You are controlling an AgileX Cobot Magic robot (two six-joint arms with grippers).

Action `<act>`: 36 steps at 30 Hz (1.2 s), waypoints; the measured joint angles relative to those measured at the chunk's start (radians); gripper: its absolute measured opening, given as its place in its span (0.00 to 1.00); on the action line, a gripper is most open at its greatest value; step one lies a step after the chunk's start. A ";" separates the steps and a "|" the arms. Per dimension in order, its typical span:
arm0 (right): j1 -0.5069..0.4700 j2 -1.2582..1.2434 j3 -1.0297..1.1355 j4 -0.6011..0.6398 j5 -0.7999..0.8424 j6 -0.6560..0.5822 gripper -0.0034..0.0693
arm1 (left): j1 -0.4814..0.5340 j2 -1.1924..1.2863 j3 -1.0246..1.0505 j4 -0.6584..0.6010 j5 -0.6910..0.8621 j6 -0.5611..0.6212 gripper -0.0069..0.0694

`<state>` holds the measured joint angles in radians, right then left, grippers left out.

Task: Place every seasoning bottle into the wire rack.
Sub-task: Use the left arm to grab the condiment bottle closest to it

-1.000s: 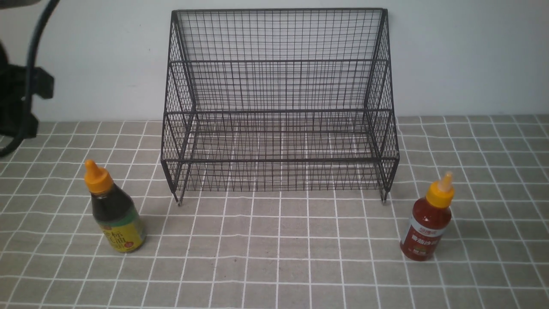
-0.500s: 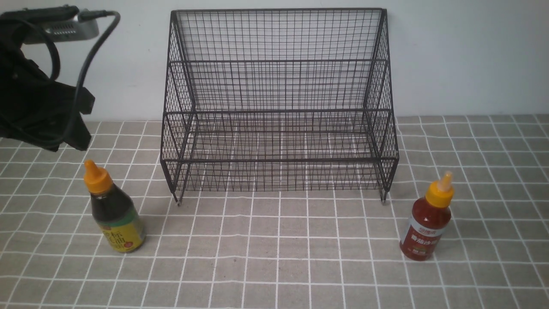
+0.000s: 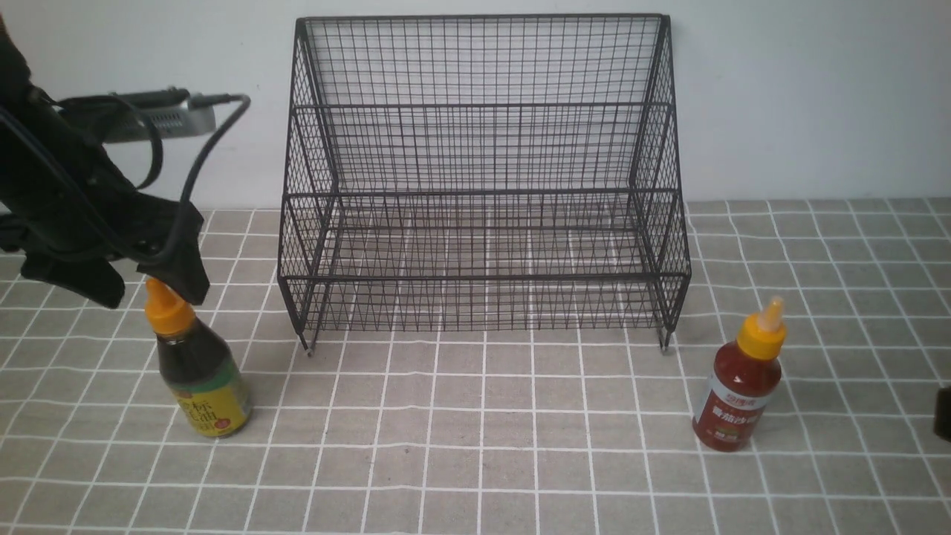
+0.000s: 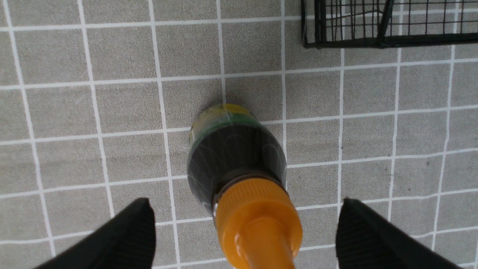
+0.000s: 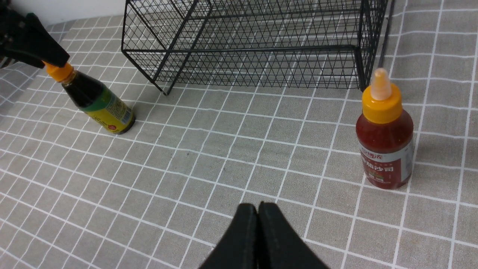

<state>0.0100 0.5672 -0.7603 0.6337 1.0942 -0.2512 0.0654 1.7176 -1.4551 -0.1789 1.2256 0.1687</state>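
- The left gripper point(image 4: 244, 203) hangs with its jaws spread wide and nothing in them; the dark brown bottle point(image 3: 200, 379) stands upright directly beneath it, its orange cap point(image 4: 257, 224) between the two fingers and clear of both; an off-centre descent could put one finger on the cap's shoulder and topple the bottle.
- The cap tapers towards the nozzle; jaws that close at that height may slide upward and squeeze the bottle out; a lower hold, on the body under the cap, looks safer.
- The bottle is probably soft-walled; too hard a squeeze may dent it or push sauce out.
- The wire rack point(image 3: 483, 276) stands to this gripper's right and a little beyond it; a bottle carried across too low could catch the front rail or the sloping side mesh.
- The shelves are open wire; a bottle let go while tilted may wobble and fall.
- The right gripper point(image 5: 257, 209) is closed tight and empty; the red bottle point(image 3: 739, 397) stands near it on its rack-ward side, untouched; if the gripper approaches without opening, the closed tips would simply knock the bottle over on the tablecloth point(image 3: 475, 461).
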 joint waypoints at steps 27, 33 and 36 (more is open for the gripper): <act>0.000 0.000 0.001 0.001 0.010 -0.019 0.03 | -0.097 0.006 0.000 0.141 -0.007 -0.052 0.64; 0.000 0.000 0.001 0.001 0.017 -0.019 0.03 | -0.097 0.038 0.000 0.141 -0.003 -0.055 0.62; 0.000 0.000 0.001 0.001 0.026 -0.020 0.03 | -0.097 0.059 0.000 0.141 -0.002 -0.056 0.61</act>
<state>0.0100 0.5672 -0.7592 0.6344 1.1202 -0.2709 -0.0313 1.7766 -1.4551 -0.0380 1.2232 0.1129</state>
